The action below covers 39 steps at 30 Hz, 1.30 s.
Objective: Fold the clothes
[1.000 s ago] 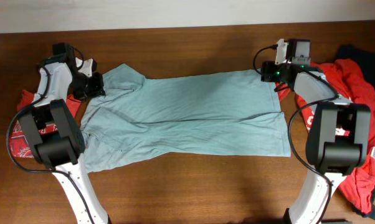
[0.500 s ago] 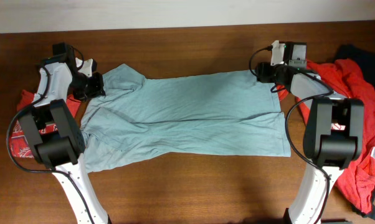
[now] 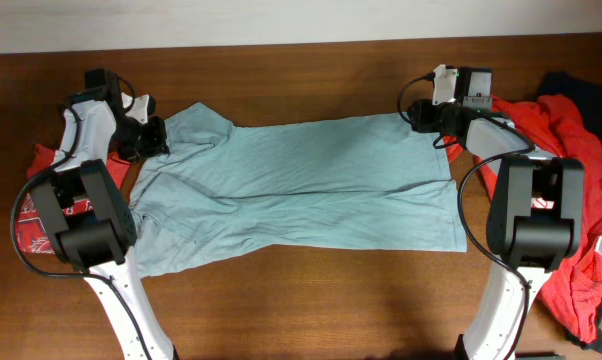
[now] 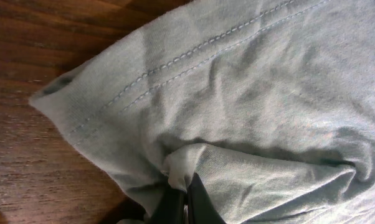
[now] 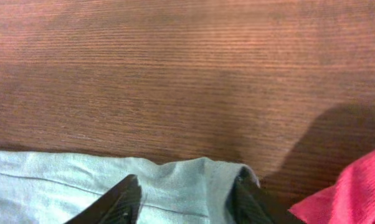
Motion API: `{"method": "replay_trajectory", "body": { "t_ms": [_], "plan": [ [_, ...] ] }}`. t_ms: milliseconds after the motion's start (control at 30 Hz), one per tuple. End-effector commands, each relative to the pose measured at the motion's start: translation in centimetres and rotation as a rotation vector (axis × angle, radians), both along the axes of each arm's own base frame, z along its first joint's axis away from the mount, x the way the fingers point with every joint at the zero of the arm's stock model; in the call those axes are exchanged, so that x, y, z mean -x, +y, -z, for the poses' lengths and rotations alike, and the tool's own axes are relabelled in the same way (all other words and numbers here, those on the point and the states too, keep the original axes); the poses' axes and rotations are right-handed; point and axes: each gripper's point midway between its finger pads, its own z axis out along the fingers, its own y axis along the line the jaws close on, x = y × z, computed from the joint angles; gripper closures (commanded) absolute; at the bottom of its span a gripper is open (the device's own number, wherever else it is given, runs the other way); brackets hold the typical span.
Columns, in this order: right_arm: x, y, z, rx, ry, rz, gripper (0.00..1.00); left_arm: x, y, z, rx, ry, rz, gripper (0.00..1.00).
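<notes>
A pale grey-blue T-shirt (image 3: 301, 185) lies spread flat across the table, sleeve end to the left, hem to the right. My left gripper (image 3: 151, 138) is shut on a pinch of the shirt's far left sleeve; in the left wrist view (image 4: 186, 202) the cloth (image 4: 250, 106) bunches up between the black fingers. My right gripper (image 3: 421, 114) is open at the shirt's far right hem corner. In the right wrist view (image 5: 186, 196) its fingers stand wide apart, one on each side of the hem corner (image 5: 194, 180), which lies between them.
Red shirts with white lettering lie at the right (image 3: 571, 170) and under the left arm (image 3: 41, 215). A dark navy garment (image 3: 581, 90) sits at the far right. A red edge (image 5: 362, 193) shows in the right wrist view.
My right gripper has moved a little left and toward the shirt's far right corner. The left gripper and the shirt have not moved.
</notes>
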Motion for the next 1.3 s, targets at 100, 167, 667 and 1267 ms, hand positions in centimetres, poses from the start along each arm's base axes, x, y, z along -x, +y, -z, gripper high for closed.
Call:
{"method": "replay_trajectory", "body": {
  "t_ms": [100, 167, 667, 1267],
  "plan": [
    [0.3, -0.3, 1.0, 0.02, 0.033, 0.015, 0.5, 0.2, -0.1, 1.3, -0.007, 0.028, -0.002, 0.99],
    [0.4, -0.5, 1.1, 0.029, 0.037, 0.022, 0.5, 0.2, -0.1, 1.3, -0.006, 0.028, -0.002, 0.99],
    [0.6, -0.5, 0.7, 0.024, 0.044, 0.029, 0.96, 0.3, -0.1, 1.1, -0.005, 0.033, -0.002, 0.99],
    [4.4, -2.7, -9.3, 0.098, 0.043, 0.105, 0.96, 3.6, 2.1, -8.0, -0.04, 0.037, -0.039, 0.99]
  ]
}}
